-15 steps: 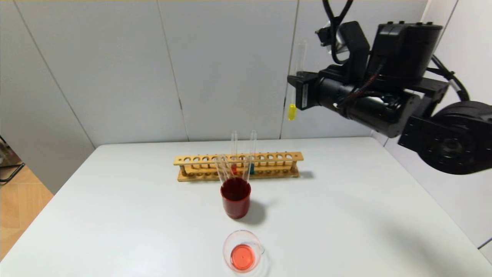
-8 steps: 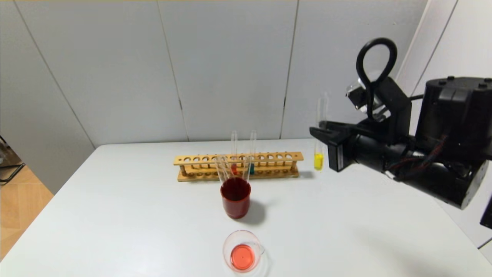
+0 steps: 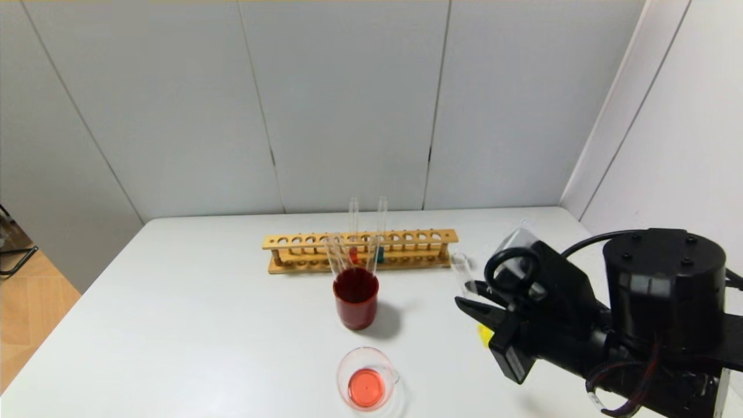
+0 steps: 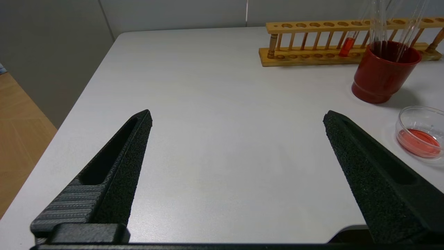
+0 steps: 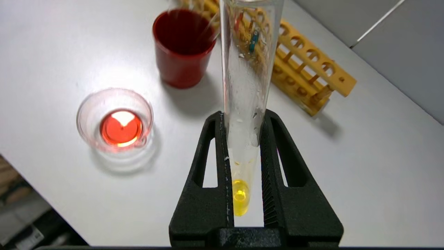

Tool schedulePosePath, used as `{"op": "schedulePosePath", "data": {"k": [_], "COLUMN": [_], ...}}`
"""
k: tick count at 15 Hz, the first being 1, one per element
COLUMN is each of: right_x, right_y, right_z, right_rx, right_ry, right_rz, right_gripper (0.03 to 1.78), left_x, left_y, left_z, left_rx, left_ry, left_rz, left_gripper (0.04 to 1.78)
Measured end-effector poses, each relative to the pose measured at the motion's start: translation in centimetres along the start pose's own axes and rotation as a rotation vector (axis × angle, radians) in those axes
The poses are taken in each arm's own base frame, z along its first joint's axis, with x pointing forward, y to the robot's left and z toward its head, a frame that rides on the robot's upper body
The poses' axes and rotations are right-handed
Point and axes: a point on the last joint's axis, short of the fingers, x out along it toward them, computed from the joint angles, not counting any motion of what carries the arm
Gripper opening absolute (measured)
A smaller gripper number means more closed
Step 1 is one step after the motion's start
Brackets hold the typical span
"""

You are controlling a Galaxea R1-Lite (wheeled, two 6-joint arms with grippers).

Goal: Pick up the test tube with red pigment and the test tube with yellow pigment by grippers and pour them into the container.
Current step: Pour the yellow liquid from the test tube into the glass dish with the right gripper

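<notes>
Head view: the right tool (image 3: 473, 307) is gripping the test tube with yellow pigment (image 3: 483, 335) above the worktop (image 3: 174, 302), to the right of the container (image 3: 367, 386) and slightly farther back. The container is sitting near the worktop's front edge, already holding a pool of red-orange liquid. Behind it a dark red cup (image 3: 356, 304) is holding empty tubes, and behind that a wooden rack (image 3: 359, 251) is carrying what seems to be a tube with a little red liquid and a teal one, though they are small here.

Left wrist view: the left tool (image 4: 237, 166) is hanging released, fingers spread wide and holding nothing, well to the left of the container (image 4: 420, 132).

Right wrist view: the right tool (image 5: 243, 163) is clenching the yellow tube (image 5: 248, 86) between both fingers, yellow liquid sitting at the rounded end. The container (image 5: 115, 119) is lying well apart from it.

The yellow pour looks to be the step in hand. Next, the tube's mouth is needing to travel over the container's rim, then tip gently.
</notes>
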Motion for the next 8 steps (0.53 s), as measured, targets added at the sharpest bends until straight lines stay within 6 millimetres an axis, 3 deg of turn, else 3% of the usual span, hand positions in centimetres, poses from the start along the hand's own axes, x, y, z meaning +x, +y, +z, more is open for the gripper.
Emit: {"op": "schedulePosePath", "data": {"k": [8], "right_x": [2.7], "right_y": [3.3], "right_z": [-2.2], "right_rx": [-0.269], "right_ry": [0.12], "right_rz": [0.122], "right_gripper": [0.32], "left_x": [0.0], "left_y": [0.0], "left_z": [0.0], "left_rx": [0.0], "left_ry": [0.0], "left_rz": [0.0], "left_gripper": [1.75]}}
